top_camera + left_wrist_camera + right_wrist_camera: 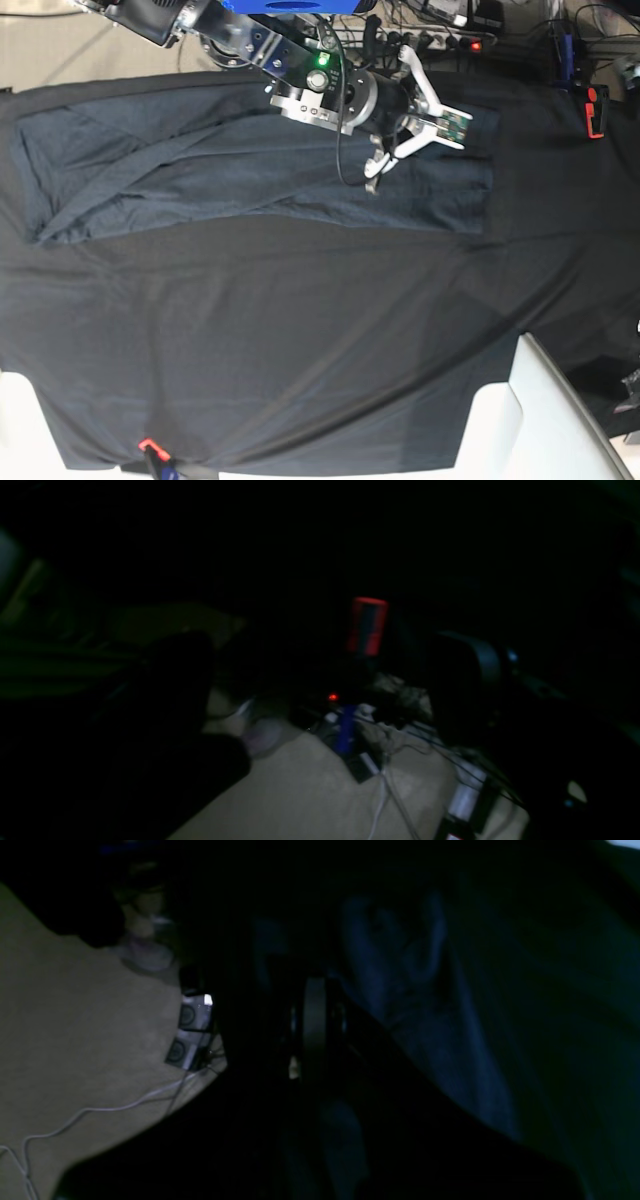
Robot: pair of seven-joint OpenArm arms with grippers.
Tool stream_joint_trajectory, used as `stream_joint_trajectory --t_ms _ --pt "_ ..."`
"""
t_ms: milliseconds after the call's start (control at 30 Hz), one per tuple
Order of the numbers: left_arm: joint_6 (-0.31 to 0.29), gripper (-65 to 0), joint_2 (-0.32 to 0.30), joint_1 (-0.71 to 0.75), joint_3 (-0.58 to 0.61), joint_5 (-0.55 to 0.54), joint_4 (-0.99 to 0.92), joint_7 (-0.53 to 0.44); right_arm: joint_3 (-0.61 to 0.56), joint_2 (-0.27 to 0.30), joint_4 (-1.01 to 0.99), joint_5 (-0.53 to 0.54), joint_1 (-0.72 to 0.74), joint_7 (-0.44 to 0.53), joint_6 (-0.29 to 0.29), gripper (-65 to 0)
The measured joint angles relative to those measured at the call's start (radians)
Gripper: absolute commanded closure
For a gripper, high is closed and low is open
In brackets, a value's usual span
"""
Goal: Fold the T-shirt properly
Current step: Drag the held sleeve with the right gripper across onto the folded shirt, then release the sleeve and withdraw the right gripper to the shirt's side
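Note:
The T-shirt point(200, 170) lies as a long dark grey band across the far part of the black table cloth point(300, 330), its left end bunched in folds. My right gripper point(413, 155) hovers over the shirt's right part with its white fingers shut. In the very dark left wrist view my left gripper's two fingers point(175, 680) show as black shapes far apart. My left gripper is outside the base view. In the right wrist view my right gripper point(310, 1040) looks shut beside bluish-dark cloth point(425, 1015); I cannot tell whether that cloth is the shirt.
A red clamp point(595, 110) grips the table's right far edge and also shows ahead as a red clamp point(367, 625). A power strip point(470, 40) and cables point(385, 780) lie beyond the far edge. A white panel point(540, 420) stands at the near right.

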Motion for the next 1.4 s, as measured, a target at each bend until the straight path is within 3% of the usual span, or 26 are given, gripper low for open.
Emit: stream_joint_trajectory --t_ms 67,167,233,367,500,667,733,900,967,1033,1133,1200,1267,1400 --pt "0.0 -65.0 0.002 0.001 0.022 -0.003 -0.012 -0.003 0.0 0.001 -0.051 0.001 0.0 0.031 -0.011 -0.9" --pt "0.0 -65.0 0.003 0.001 0.046 0.003 -0.05 -0.001 0.0 -0.005 -0.085 0.002 0.008 0.035 -0.119 -0.9" --pt "0.0 -65.0 0.004 -0.002 0.062 0.003 -0.073 -0.001 0.0 -0.013 -0.091 0.001 0.032 0.041 -0.143 -0.9" --pt "0.0 -65.0 0.004 -0.007 0.067 0.0 -0.11 -0.003 0.01 -0.022 -0.128 0.002 0.072 0.055 -0.147 -0.9" --pt "0.0 -65.0 0.004 -0.008 0.067 0.0 -0.117 -0.004 0.082 -0.075 -0.23 0.004 0.066 0.039 -0.145 -0.9" --pt "0.0 -65.0 0.001 -0.01 0.064 0.0 -0.117 -0.003 0.085 -0.102 -0.282 0.002 0.063 0.049 -0.147 -2.3" --pt "0.0 -65.0 -0.001 -0.01 0.064 0.001 -0.117 -0.003 0.083 -0.101 -0.282 0.002 0.063 0.048 -0.145 -9.2" --pt "0.0 -65.0 -0.004 -0.01 0.065 0.001 -0.117 -0.003 0.087 -0.099 -0.273 0.002 0.066 -0.017 -0.149 -43.2" --pt "0.0 -65.0 -0.003 -0.021 0.064 0.002 -0.117 -0.003 0.087 -0.087 -0.241 0.002 0.06 -0.045 -0.148 -53.0" --pt "0.0 -65.0 -0.007 -0.033 0.066 -0.002 -0.131 -0.01 0.09 -0.071 -0.166 -0.008 0.041 -0.04 -0.157 -54.9" --pt "0.0 -65.0 -0.008 -0.031 0.068 0.002 -0.157 -0.007 0.092 -0.014 -0.005 -0.003 0.031 -0.037 -0.151 -52.5" --pt "0.0 -65.0 -0.005 -0.03 0.064 0.006 -0.159 -0.003 0.168 0.021 0.084 0.012 0.011 -0.037 -0.152 -49.8" --pt "0.0 -65.0 -0.009 -0.033 0.067 0.001 -0.159 -0.005 0.319 0.022 0.142 -0.003 -0.036 -0.103 -0.223 -47.0" --pt "0.0 -65.0 -0.024 -0.031 0.066 0.0 -0.159 -0.007 0.67 0.026 0.205 0.002 -0.092 -0.184 -0.214 -44.0"
